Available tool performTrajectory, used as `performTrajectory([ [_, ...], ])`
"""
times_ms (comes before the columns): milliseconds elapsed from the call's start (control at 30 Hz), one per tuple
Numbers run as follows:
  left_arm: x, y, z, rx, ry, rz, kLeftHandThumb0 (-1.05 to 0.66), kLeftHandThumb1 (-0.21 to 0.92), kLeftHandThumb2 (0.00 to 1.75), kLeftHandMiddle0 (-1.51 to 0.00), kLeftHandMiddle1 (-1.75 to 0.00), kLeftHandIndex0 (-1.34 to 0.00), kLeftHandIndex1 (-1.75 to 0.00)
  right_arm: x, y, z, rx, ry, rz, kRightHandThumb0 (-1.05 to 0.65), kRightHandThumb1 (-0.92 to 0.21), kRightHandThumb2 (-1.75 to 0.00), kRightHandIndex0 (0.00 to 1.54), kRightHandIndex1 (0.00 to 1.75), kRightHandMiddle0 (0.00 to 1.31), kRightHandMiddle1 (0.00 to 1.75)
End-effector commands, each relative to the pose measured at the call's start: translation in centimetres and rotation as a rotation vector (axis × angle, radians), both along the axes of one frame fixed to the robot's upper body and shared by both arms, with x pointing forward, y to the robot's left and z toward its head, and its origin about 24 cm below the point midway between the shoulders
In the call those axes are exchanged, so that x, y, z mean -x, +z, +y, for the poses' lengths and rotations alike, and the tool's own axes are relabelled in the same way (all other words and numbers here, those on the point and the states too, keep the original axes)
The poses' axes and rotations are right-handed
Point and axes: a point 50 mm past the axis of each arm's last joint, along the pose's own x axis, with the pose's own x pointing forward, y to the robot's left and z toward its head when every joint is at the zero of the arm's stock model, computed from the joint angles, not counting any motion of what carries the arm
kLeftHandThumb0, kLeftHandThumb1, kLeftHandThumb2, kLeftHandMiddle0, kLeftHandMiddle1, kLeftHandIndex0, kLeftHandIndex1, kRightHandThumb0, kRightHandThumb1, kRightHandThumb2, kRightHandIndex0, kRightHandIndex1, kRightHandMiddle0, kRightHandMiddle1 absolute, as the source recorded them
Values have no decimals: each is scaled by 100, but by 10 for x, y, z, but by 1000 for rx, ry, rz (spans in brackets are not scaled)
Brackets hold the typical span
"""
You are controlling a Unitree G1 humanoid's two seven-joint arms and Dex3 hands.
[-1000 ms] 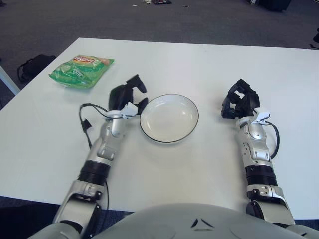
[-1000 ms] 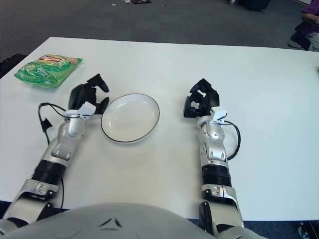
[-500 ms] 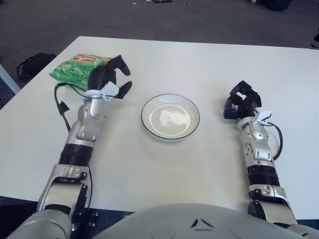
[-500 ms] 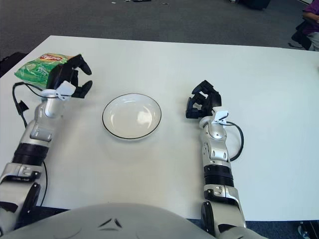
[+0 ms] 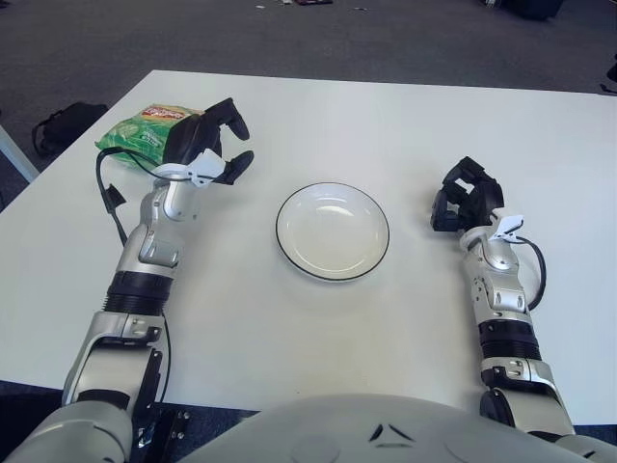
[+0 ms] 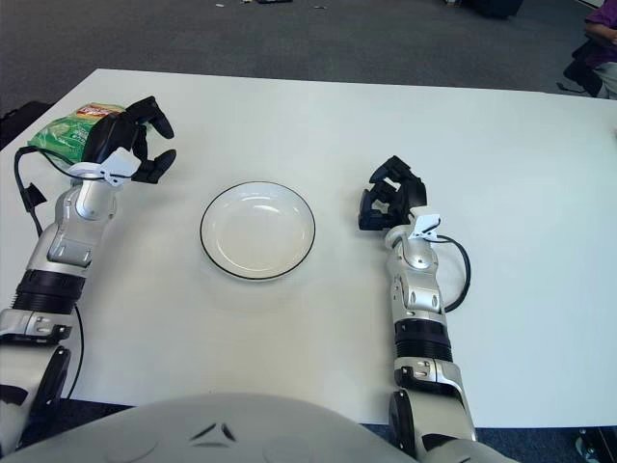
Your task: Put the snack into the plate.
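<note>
- Where the white table [image 5: 318, 338] comes nearest the robot, two metal forearms reach forward over it, one on each side, each ending in one black three-finger hand.
- One right hand [image 5: 465, 196] shows to the right of the plate, well apart from it, with its fingers curled in on themselves and nothing held between them.
- One plate [image 5: 333, 231] sits near the middle of the table, between the two arms; it is round, white, shallow and edged with a thin dark rim, and its bowl holds nothing.
- One left hand [image 5: 205, 141] is farther out on the left, well apart from the plate, with its fingers spread wide and arched; it holds nothing and overlaps the near right end of the snack, though whether it touches the bag cannot be told.
- One snack [image 5: 140, 135] lies on the table near its far left corner, outside the plate: a green crinkled bag with an orange and red patch at its far end. The patch looks like a brand label, but its lettering is too small to read.
- One dark bag [image 5: 64, 123] lies on the grey carpet beyond the table's left edge.
- A few small dark items lie on the floor at the far edge of the view, too cut off to name.
</note>
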Motion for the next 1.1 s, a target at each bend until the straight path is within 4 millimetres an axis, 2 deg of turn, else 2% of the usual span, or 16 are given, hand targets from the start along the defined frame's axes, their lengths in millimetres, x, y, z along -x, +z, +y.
performTrajectory([
  [0,-3,9,5,-11,17,-40,-46,39,122,-112,-175,-55,-175,27,-50,3,-48,-18,187,-1,6,-175,87,175,70,175],
  [300,-9,9,15,-16,64,-49,-45,40,121,-110,-175,-54,-175,27,-50,4,-45,-15,188,-1,6,-175,87,175,70,175],
  [433,-19,7,24,-34,108,-39,-45,41,120,-109,-175,-54,-175,26,-51,4,-43,-8,189,-1,6,-175,87,175,70,174],
  [733,-31,2,31,-139,245,-60,-46,39,122,-109,-175,-55,-175,26,-51,4,-39,-8,195,-1,7,-175,87,175,70,174],
  [933,-36,-1,36,-221,326,-82,-44,43,117,-90,-175,-52,-175,25,-51,3,-29,-9,199,-1,6,-175,87,175,70,174],
  [1000,-38,-1,38,-256,354,-82,-44,45,115,-76,-175,-50,-175,25,-51,3,-25,-8,201,-1,6,-175,87,175,70,174],
  [1067,-40,-1,39,-281,372,-79,-23,42,116,-68,-165,-46,-175,25,-51,3,-23,-7,202,-1,6,-175,87,175,70,174],
])
